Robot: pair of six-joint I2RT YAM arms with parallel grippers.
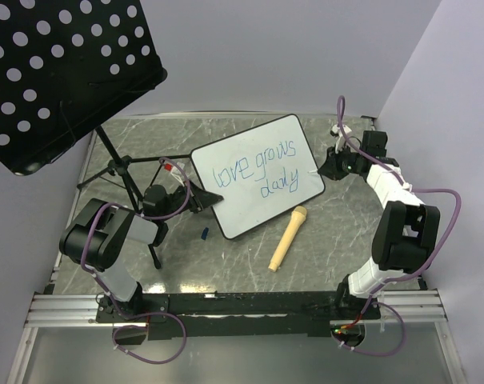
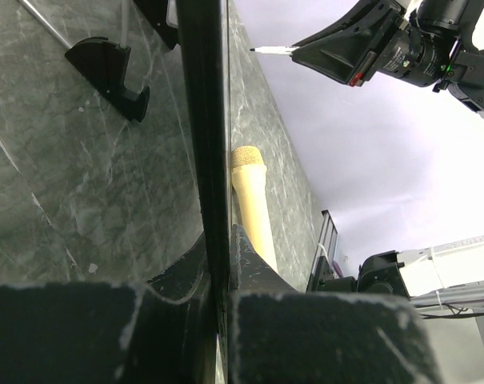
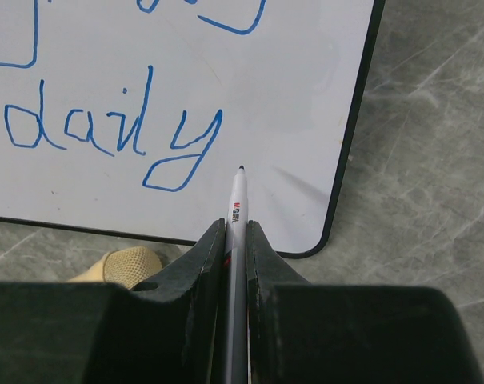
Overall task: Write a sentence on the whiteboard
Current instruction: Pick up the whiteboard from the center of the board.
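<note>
The whiteboard [image 1: 258,176] is held tilted above the table, with the sentence [image 1: 254,172] "love grows daily" in blue on two lines. My left gripper [image 1: 195,200] is shut on the board's left edge [image 2: 203,160], seen edge-on in the left wrist view. My right gripper [image 1: 322,170] is shut on a white marker [image 3: 236,212]. The marker tip hangs over the board near its lower right corner, right of the "y" of "daily" [image 3: 114,132]. The board also shows in the right wrist view [image 3: 306,96].
A tan microphone [image 1: 288,237] lies on the table in front of the board; it also shows in the left wrist view [image 2: 251,200]. A black perforated panel [image 1: 58,72] on a tripod stand [image 1: 126,180] is at the back left. A small blue cap [image 1: 204,234] lies near the left arm.
</note>
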